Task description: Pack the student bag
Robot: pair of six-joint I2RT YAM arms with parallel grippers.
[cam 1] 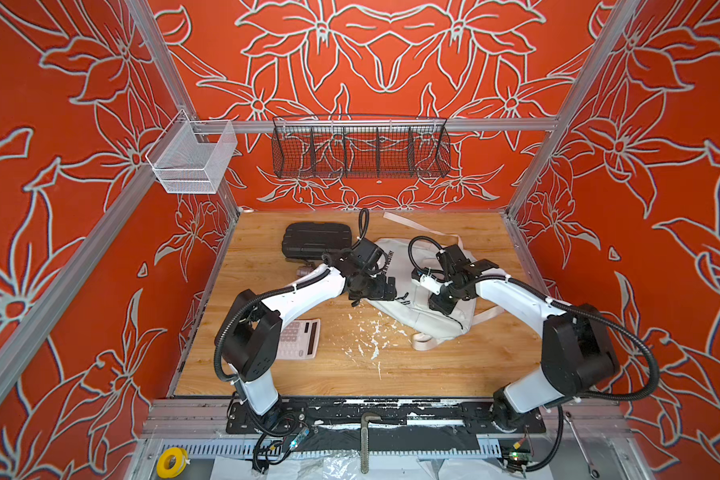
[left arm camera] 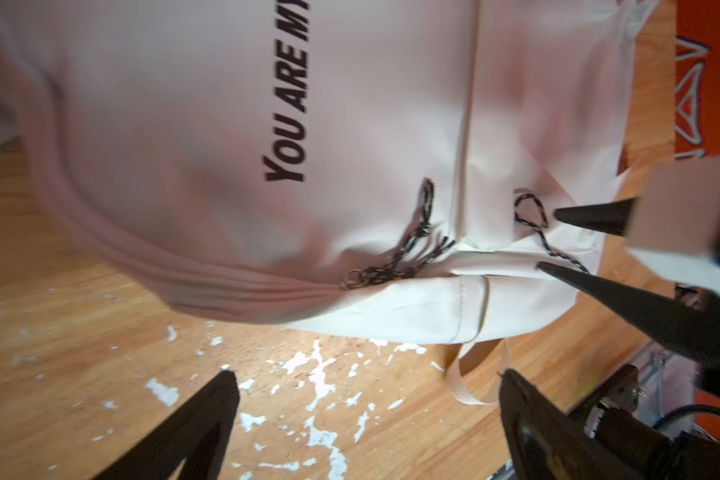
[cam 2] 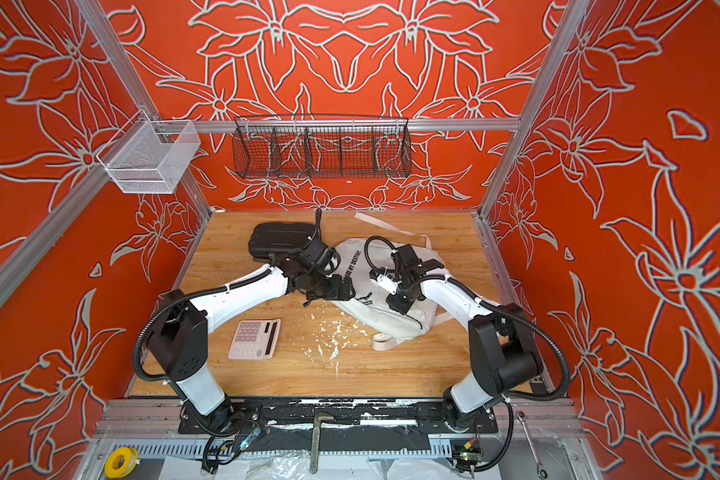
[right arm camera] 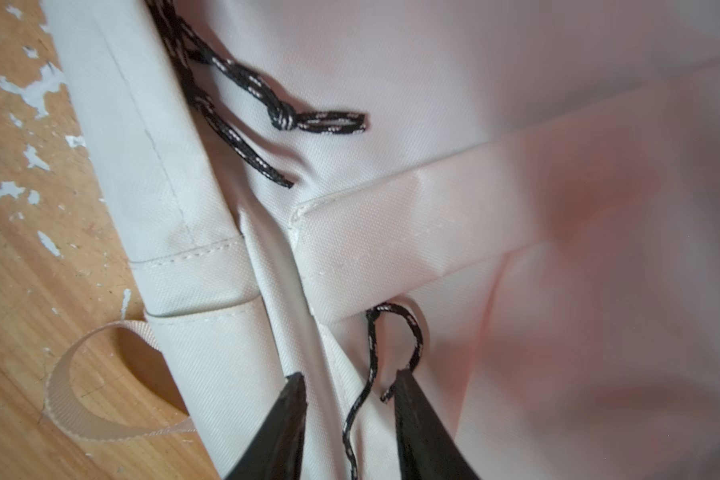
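I judge the student bag (cam 1: 422,320) closed, nothing packed yet; my left gripper (left arm camera: 368,384) is wide open and empty, and my right gripper (right arm camera: 350,382) is half-open around a zipper cord (right arm camera: 370,345).

Matt woven-cloth student bag (right arm camera: 391,232) lies on paint-flecked wood-grain table (right arm camera: 9,291).

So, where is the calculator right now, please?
In a top view the calculator lies on the table, near left, between the left arm and the white flecks.

There is one student bag (cam 1: 414,322), one black case (cam 1: 312,243), one calculator (cam 2: 253,338), one white wire basket (cam 1: 192,160), one black wire basket (cam 1: 360,151) and one yellow tape roll (cam 1: 171,462).
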